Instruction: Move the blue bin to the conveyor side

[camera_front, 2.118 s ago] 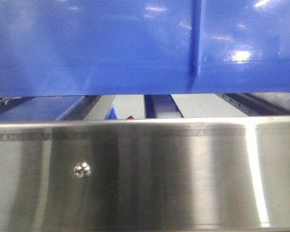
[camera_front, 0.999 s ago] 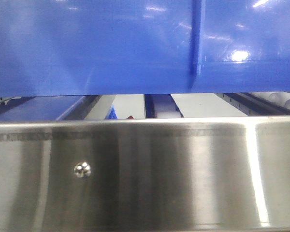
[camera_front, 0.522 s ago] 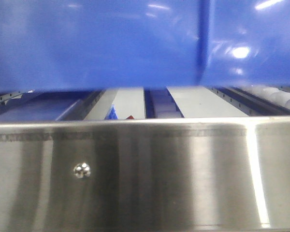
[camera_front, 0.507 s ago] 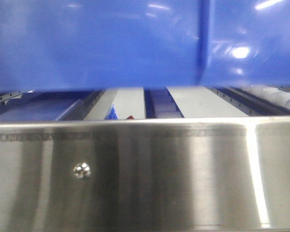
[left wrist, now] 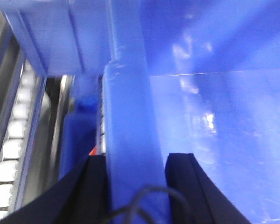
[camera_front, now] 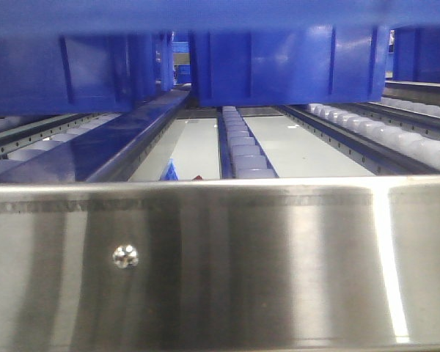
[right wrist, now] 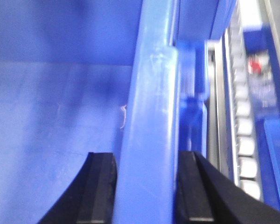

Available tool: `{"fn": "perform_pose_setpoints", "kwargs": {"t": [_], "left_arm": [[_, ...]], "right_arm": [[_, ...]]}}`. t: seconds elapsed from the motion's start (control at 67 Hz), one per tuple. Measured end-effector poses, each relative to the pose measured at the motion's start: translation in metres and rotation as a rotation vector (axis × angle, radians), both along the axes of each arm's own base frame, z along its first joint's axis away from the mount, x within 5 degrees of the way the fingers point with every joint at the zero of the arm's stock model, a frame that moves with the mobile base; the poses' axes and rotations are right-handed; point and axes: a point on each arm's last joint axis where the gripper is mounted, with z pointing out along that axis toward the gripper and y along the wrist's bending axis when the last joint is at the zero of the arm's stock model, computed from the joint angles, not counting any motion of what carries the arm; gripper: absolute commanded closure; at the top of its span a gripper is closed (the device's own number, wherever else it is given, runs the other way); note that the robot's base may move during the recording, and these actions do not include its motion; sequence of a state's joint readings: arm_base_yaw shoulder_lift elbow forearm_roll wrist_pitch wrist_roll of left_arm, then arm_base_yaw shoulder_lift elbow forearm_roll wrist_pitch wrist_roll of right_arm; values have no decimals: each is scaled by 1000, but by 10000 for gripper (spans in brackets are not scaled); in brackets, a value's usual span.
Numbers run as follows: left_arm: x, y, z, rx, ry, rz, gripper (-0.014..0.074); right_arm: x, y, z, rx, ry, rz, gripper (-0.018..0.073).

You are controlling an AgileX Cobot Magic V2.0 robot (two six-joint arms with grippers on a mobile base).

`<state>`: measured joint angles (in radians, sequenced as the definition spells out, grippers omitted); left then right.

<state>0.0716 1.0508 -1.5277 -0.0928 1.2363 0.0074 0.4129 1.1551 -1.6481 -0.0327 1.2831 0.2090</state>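
Note:
The blue bin (camera_front: 220, 13) hangs as a blurred blue band along the top edge of the front view, clear of the rack below it. In the left wrist view my left gripper (left wrist: 137, 186) is shut on the bin's thick rim (left wrist: 130, 116), one black finger (left wrist: 91, 186) outside the wall and one inside. My right gripper (right wrist: 147, 186) clamps the opposite rim (right wrist: 151, 93) the same way, with the bin's glossy inside (right wrist: 56, 116) to its left. The conveyor side is in view.
A brushed steel rail (camera_front: 220, 264) with one bolt (camera_front: 125, 256) fills the lower front view. Behind it run slanted roller tracks (camera_front: 243, 150), with other blue crates (camera_front: 279, 66) resting further up the rack. Rollers (right wrist: 245, 144) lie beside the right gripper.
The blue bin has risen almost out of the front view. It covered the upper half before. The roller tracks and the crates behind now show.

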Motion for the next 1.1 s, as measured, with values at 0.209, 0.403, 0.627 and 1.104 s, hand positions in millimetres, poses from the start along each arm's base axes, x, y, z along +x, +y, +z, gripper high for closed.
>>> {"fn": "perform_pose_setpoints", "kwargs": {"t": [0.209,0.403,0.627,1.104], "left_arm": [[-3,-13,2,-14,-9,-73,615],[0,-24,2,1,-20,-105,615],[8,-27,-3,49,11,-95,615],[15,-26,-7,65,34,-60,615]], "right_arm": [[-23,-16,10,-28,-49,-36,639],[-28,-23,10,-65,-72,-67,639],[-19,-19,-3,-90,-24,-65,639],[-14,-17,-6,-96,-11,-64,639]]}}
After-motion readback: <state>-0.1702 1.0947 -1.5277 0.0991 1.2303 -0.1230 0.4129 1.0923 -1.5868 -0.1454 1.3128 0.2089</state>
